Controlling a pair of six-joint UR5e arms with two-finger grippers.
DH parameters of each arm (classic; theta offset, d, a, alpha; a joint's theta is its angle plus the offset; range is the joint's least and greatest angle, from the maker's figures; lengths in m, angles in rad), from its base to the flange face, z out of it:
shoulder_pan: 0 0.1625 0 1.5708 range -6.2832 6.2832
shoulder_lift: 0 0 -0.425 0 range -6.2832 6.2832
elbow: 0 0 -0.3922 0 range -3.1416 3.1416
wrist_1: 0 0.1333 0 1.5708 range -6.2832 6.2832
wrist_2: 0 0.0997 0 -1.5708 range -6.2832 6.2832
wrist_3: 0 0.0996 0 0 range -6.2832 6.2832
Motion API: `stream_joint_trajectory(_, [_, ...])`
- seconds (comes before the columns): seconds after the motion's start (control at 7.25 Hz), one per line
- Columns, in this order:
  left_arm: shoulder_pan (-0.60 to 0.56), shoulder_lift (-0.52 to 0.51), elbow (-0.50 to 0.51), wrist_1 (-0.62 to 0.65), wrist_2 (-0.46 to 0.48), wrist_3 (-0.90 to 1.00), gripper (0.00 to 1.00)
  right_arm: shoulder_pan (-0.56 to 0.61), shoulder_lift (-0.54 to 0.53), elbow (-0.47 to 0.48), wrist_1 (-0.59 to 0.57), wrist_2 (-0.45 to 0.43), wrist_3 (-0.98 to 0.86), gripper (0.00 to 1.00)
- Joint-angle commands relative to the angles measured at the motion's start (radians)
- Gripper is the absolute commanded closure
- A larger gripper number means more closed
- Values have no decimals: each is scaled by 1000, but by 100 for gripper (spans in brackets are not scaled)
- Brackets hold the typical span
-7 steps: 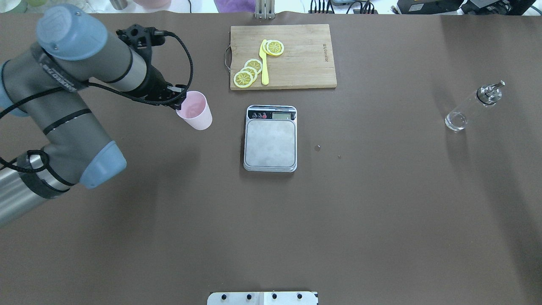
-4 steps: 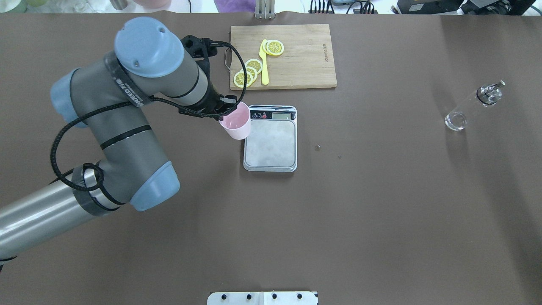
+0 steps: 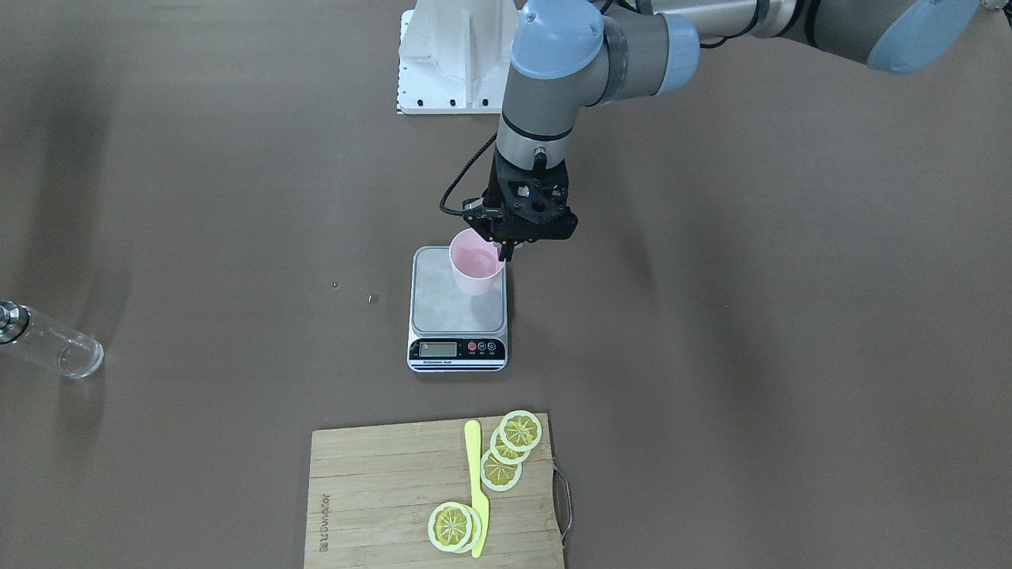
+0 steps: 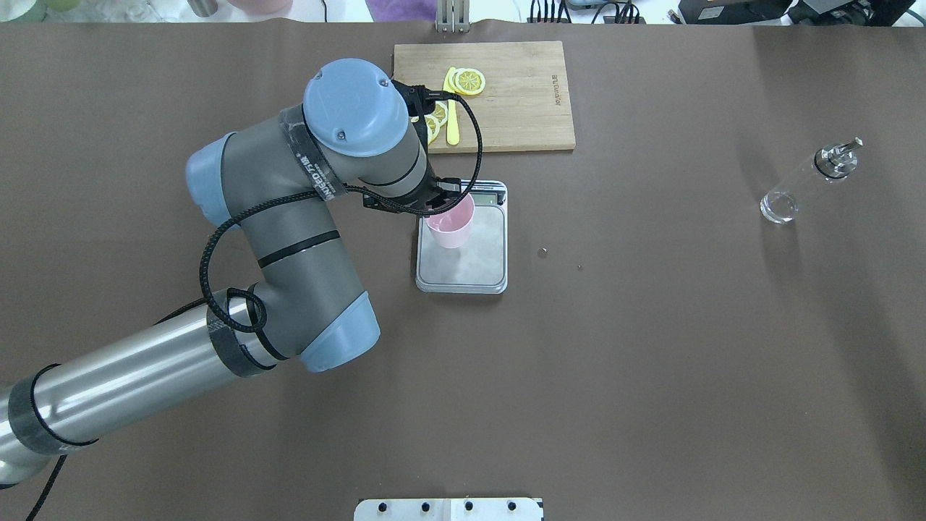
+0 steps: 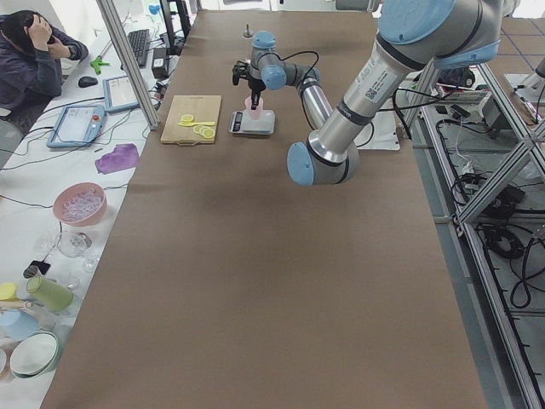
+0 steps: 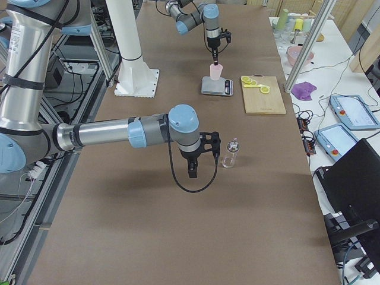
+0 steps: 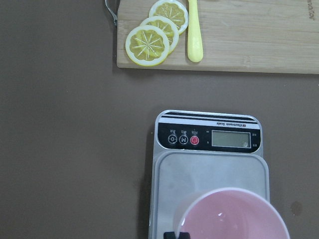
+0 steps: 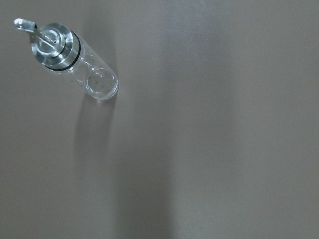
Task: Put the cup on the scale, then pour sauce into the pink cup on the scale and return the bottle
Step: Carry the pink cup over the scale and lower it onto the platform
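Observation:
The pale pink cup (image 4: 450, 226) hangs upright over the near-left part of the scale's (image 4: 477, 271) steel platform. My left gripper (image 4: 443, 205) is shut on its rim from above. I cannot tell whether the cup's base touches the platform. In the front view the cup (image 3: 476, 274) sits under the left gripper (image 3: 506, 251), above the scale (image 3: 447, 316). The left wrist view shows the cup's mouth (image 7: 234, 216) and the scale's display strip (image 7: 209, 139). The clear bottle (image 4: 806, 181) stands far right. My right gripper (image 6: 192, 169) hovers close to the bottle (image 6: 229, 155); I cannot tell its state.
A wooden cutting board (image 4: 521, 101) with lemon slices and a yellow knife lies just beyond the scale. A white base plate (image 4: 448, 509) sits at the near table edge. A person (image 5: 34, 51) sits past the far side, beside tablets and bowls.
The left arm has carried the cup to the right, from well left of the scale to over its platform. The bottle has not moved.

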State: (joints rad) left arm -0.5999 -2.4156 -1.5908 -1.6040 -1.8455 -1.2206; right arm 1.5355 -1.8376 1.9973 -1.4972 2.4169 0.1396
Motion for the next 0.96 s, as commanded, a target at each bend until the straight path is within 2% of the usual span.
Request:
stream_joint_trajectory(0.0, [5,-17,32,-4,3,1,100,0,-2,0,0,1,0,0])
stream_joint_trajectory(0.83, [15,-34,63,-4,32,0,100,0,-6,2,0,2,-2,0])
